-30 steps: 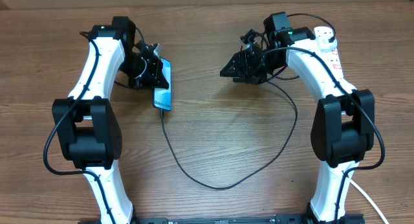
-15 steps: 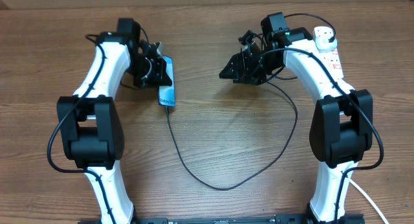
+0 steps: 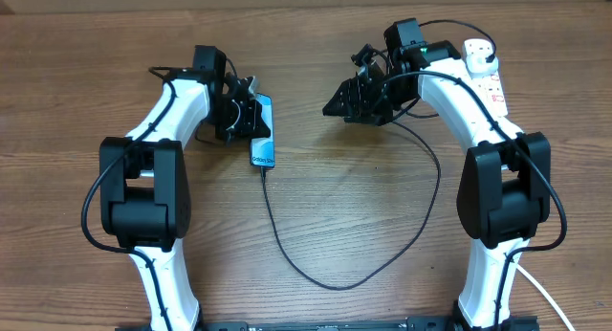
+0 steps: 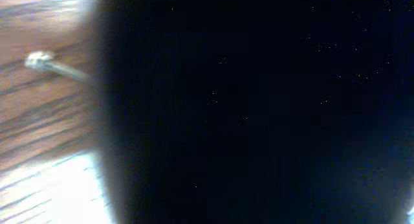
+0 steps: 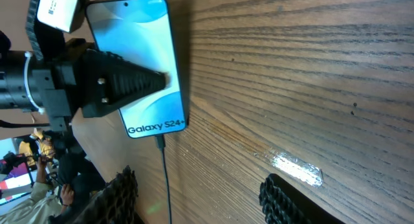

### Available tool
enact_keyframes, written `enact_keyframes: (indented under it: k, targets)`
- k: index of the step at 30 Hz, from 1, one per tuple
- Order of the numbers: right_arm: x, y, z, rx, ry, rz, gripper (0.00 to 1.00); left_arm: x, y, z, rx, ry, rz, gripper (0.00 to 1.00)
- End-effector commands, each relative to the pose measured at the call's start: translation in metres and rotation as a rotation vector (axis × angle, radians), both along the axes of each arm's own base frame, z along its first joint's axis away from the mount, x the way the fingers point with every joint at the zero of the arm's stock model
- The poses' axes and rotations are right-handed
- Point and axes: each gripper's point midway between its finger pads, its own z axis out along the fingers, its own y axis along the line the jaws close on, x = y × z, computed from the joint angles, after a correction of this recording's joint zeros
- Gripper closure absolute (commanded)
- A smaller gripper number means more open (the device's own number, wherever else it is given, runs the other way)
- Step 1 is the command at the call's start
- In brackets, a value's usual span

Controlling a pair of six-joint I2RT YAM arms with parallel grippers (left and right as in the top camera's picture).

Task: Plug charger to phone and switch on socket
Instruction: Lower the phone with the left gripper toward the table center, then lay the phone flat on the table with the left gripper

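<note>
Surroundings: brown wood-grain table (image 3: 335, 207). A thick white cord (image 3: 543, 295) shows at lower right of the overhead view. The white elongated power strip (image 3: 486, 68) with red markings lies upper right, partly overlapped by my right arm and well apart from both jaws.

Left wrist view is almost all black, blocked; a sliver of wood shows at its left edge.

My left gripper (image 3: 244, 116) is clenched on the slim black-edged phone (image 5: 139, 30) with the light-blue "Galaxy S24" screen, one finger across the glass. The thin black charger cable (image 5: 165, 179) meets the phone's lower edge, then loops low across the table.

My right gripper (image 5: 200, 198) stands released and holds nothing. In its wrist view the phone sits upper left, with bare wood between.
</note>
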Motion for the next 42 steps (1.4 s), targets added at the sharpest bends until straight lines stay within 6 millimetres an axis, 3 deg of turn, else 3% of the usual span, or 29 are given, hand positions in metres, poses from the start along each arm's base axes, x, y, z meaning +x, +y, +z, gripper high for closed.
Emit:
enact_keyframes:
  k: [1, 7, 16, 32, 36, 42]
  targets:
    - [0.004, 0.002, 0.013, 0.003, -0.049, 0.008, 0.4, -0.002, -0.016, 0.002, -0.034, -0.005, -0.008, 0.96]
    - [0.005, 0.002, 0.013, 0.004, -0.051, 0.008, 0.39, 0.003, -0.029, 0.001, -0.049, 0.006, 0.053, 0.96]
    - [0.005, 0.002, 0.014, 0.005, -0.052, 0.008, 0.39, -0.004, -0.051, 0.0, -0.048, 0.002, 0.01, 0.96]
    - [0.005, 0.002, 0.013, 0.004, -0.051, 0.008, 0.39, -0.002, -0.047, -0.004, 0.006, -0.007, 0.019, 0.96]
    - [0.005, 0.002, 0.013, 0.004, -0.051, 0.008, 0.39, 0.001, -0.036, -0.011, 0.074, 0.015, 0.101, 0.96]
    - [0.005, 0.002, 0.013, 0.004, -0.051, 0.008, 0.39, 0.001, -0.034, -0.012, 0.083, 0.031, 0.139, 0.96]
